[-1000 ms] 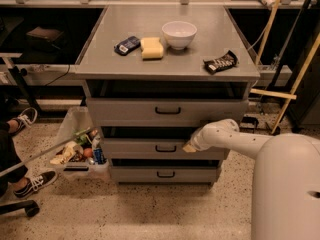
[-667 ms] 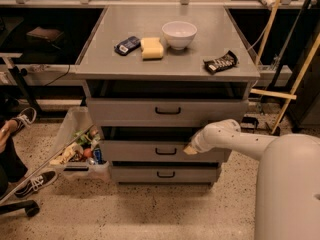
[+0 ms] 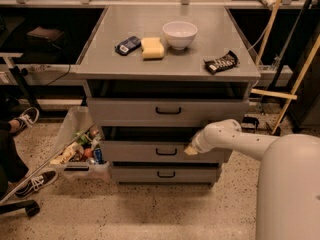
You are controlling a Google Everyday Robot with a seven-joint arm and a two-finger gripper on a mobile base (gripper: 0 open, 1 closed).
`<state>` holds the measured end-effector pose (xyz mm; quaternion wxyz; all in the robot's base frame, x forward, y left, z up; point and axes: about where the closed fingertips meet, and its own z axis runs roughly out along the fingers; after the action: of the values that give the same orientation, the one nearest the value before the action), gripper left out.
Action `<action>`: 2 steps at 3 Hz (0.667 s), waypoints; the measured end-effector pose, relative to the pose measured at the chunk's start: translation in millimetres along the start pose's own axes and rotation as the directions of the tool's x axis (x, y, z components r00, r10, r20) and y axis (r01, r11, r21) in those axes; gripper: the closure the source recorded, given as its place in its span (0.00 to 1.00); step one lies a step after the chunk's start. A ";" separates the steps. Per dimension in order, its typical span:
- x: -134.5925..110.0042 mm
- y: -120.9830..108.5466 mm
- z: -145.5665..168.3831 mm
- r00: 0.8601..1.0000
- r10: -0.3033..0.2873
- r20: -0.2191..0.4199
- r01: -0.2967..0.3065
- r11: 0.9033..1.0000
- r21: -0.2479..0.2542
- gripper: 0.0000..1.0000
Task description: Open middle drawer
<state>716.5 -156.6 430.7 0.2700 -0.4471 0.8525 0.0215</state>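
Observation:
The middle drawer (image 3: 132, 152) is the grey metal front between two other drawers of the cabinet, with a small black bar handle (image 3: 166, 152) at its centre. A dark gap shows above its front. My gripper (image 3: 190, 150), tan-tipped at the end of the white arm (image 3: 235, 139), is against the drawer front just right of the handle. The arm comes in from the lower right.
Top drawer (image 3: 125, 112) and bottom drawer (image 3: 132, 174) flank it. On the cabinet top: white bowl (image 3: 180, 34), yellow sponge (image 3: 152, 48), dark packet (image 3: 128, 45), snack bag (image 3: 221, 62). A bin of trash (image 3: 80, 151) and a person's shoes (image 3: 36, 181) are at the left; wooden poles (image 3: 295, 79) at the right.
My gripper stays at the middle drawer's front beside the handle. The person's feet at the left have stayed in place. The view has not shifted.

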 end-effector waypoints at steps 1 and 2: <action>1.5 -5.5 -8.1 1.000 0.005 0.007 -0.006 1.000 0.018 1.00; 9.5 3.3 -13.3 1.000 0.014 0.007 -0.014 1.000 0.020 1.00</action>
<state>703.8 -165.4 436.9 0.2771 -0.4384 0.8548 0.0164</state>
